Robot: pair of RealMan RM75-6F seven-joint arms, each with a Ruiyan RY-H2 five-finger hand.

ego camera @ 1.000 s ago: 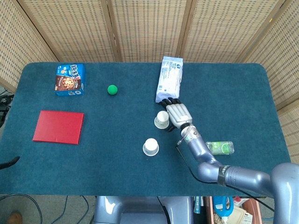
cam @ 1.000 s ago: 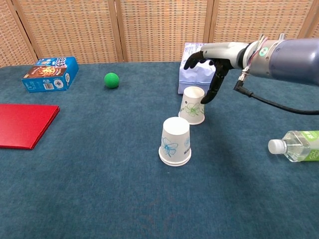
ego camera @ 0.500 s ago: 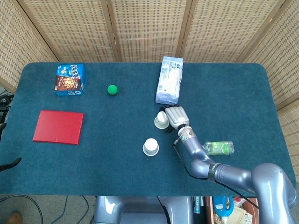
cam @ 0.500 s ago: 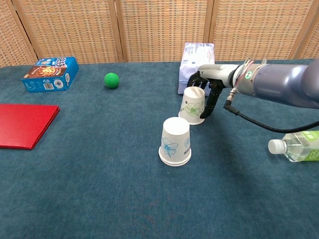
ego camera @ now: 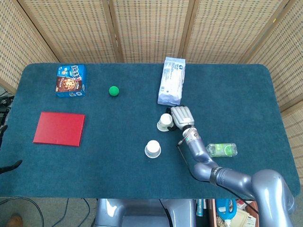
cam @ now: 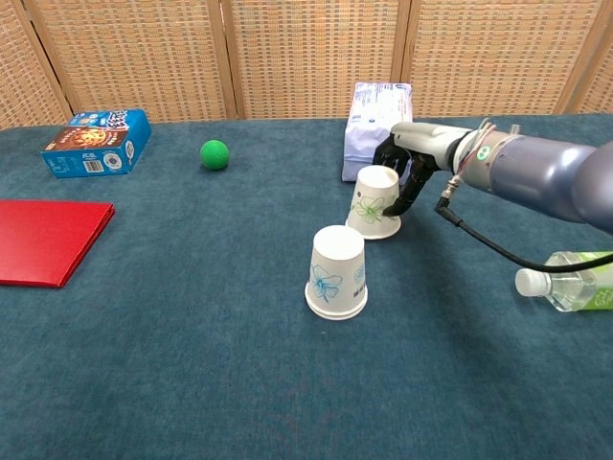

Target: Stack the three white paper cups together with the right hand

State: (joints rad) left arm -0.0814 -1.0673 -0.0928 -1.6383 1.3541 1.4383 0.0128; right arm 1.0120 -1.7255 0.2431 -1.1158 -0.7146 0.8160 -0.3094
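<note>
Two white paper cups with flower prints stand upside down on the blue table; a third is not seen apart from them. The near cup (ego camera: 153,148) (cam: 337,271) stands upright on its rim. The far cup (ego camera: 165,122) (cam: 375,203) stands about upright too. My right hand (ego camera: 182,116) (cam: 407,163) grips this far cup from the right and behind, fingers curled around its side. The left hand shows only at the left edge of the head view.
A white tissue pack (ego camera: 172,80) (cam: 378,115) lies just behind the hand. A green-labelled bottle (ego camera: 222,149) (cam: 570,280) lies at the right. A green ball (ego camera: 113,91), a blue cookie box (ego camera: 71,80) and a red pad (ego camera: 59,128) sit on the left.
My right hand came down from above the far cup and closed around it. The cup still stands about upright and has shifted slightly right.
</note>
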